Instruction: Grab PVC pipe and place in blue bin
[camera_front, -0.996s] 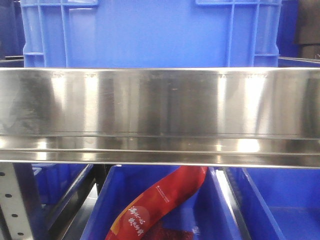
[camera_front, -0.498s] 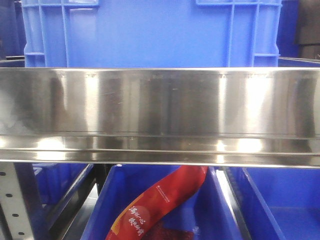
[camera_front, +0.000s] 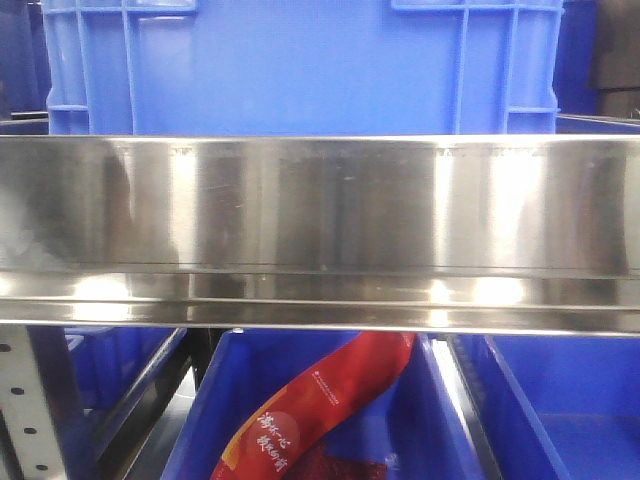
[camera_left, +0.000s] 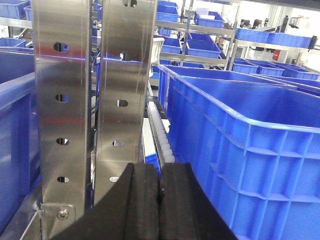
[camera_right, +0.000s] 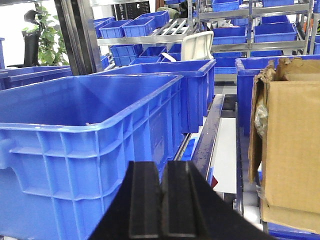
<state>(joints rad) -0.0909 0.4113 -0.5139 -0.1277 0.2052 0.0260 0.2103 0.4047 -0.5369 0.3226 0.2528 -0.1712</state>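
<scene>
The PVC pipe is not in any view. A large blue bin (camera_front: 300, 65) stands on the steel shelf (camera_front: 320, 230) straight ahead in the front view. It also shows in the left wrist view (camera_left: 240, 150) to the right of my left gripper (camera_left: 159, 172), and in the right wrist view (camera_right: 85, 145) to the left of my right gripper (camera_right: 161, 172). Both grippers have their black jaws pressed together with nothing between them. Neither arm shows in the front view.
Perforated steel uprights (camera_left: 92, 100) stand just left of the left gripper. A torn cardboard box (camera_right: 290, 140) sits to the right of the right gripper. Under the shelf, a lower blue bin (camera_front: 440, 420) holds a red packet (camera_front: 310, 410). More blue bins fill the racks behind.
</scene>
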